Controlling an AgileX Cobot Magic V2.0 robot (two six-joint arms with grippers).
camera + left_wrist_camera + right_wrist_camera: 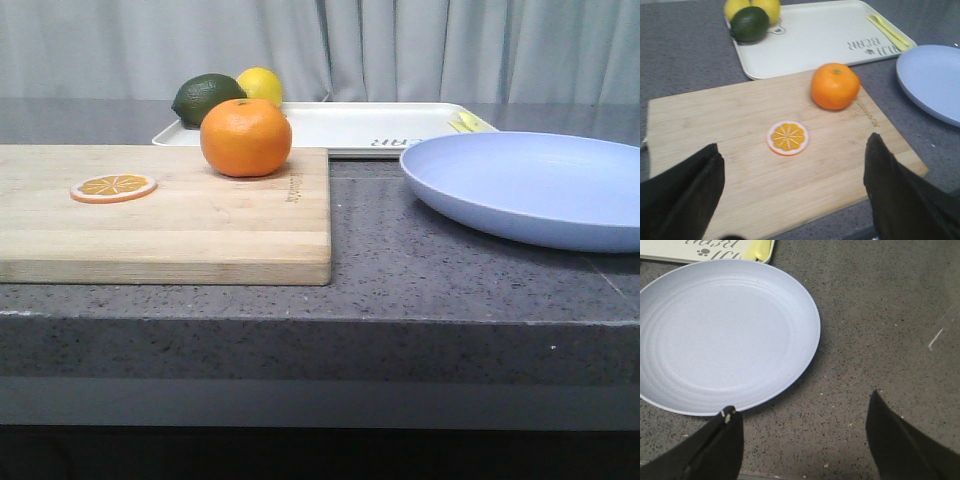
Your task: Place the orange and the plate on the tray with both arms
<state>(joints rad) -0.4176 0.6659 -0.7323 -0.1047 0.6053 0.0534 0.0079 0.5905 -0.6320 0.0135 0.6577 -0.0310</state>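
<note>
Both grippers, left (pixel 792 192) and right (pixel 802 437), gape wide and empty; centre the left on the orange (pixel 835 86) at upper middle, the right on the plate (pixel 720 335) rim.

Dark lettering on the tray (pixel 810 40), upside down in the left wrist view: reads roughly "BEAR" after a blurred word, with a small paw mark. Faint branded text along the board (pixel 765 170) edge, too small to read.

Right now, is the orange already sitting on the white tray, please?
No, the orange rests on the wooden cutting board, just in front of the tray.
</note>
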